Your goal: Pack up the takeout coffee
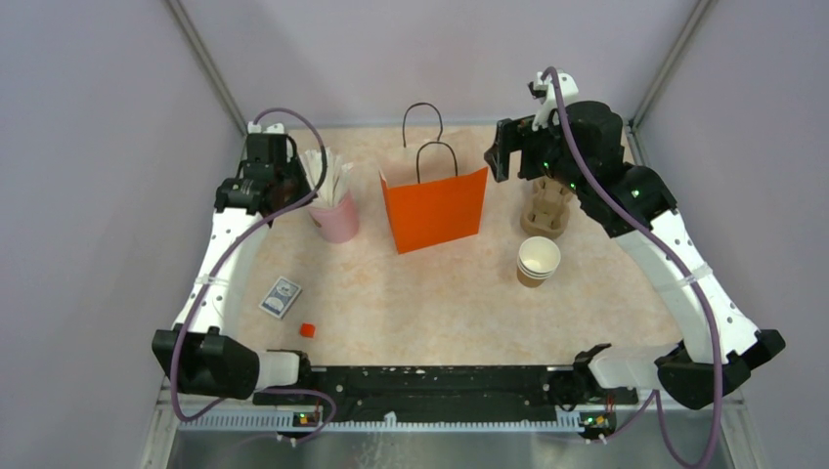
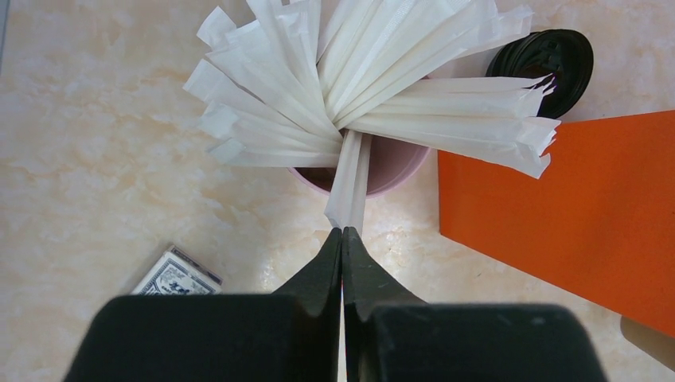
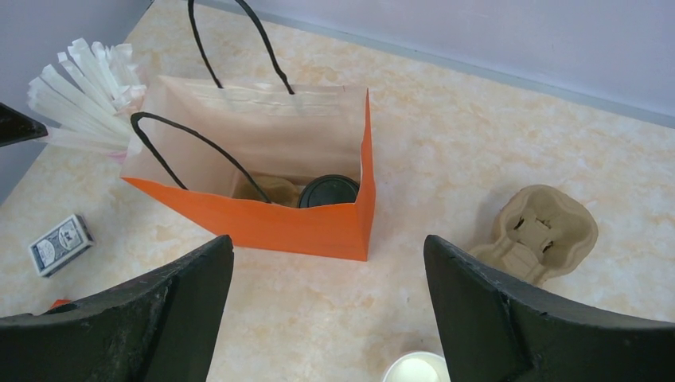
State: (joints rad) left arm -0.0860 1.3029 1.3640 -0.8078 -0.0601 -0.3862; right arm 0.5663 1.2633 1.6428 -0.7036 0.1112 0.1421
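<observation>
The takeout coffee stands inside the orange bag [image 1: 435, 210]. Only its black lid [image 3: 329, 191] shows there in the right wrist view, and the cup body is hidden. My right gripper [image 3: 328, 239] hangs open and holds nothing, above the table just right of the bag [image 3: 263, 227], seen from above as the gripper [image 1: 501, 156]. My left gripper [image 2: 342, 232] is shut, its tips pinching the near end of one paper-wrapped straw [image 2: 350, 187] that sticks out of the pink cup [image 2: 398, 167]. From above, this gripper [image 1: 298, 191] sits just left of the cup [image 1: 335, 220].
A stack of lidless brown cups [image 1: 539, 261] and a pulp cup carrier [image 1: 545, 210] stand right of the bag. A card deck [image 1: 281, 296] and a small red block [image 1: 307, 329] lie front left. A black round lid [image 2: 549, 68] sits beyond the pink cup.
</observation>
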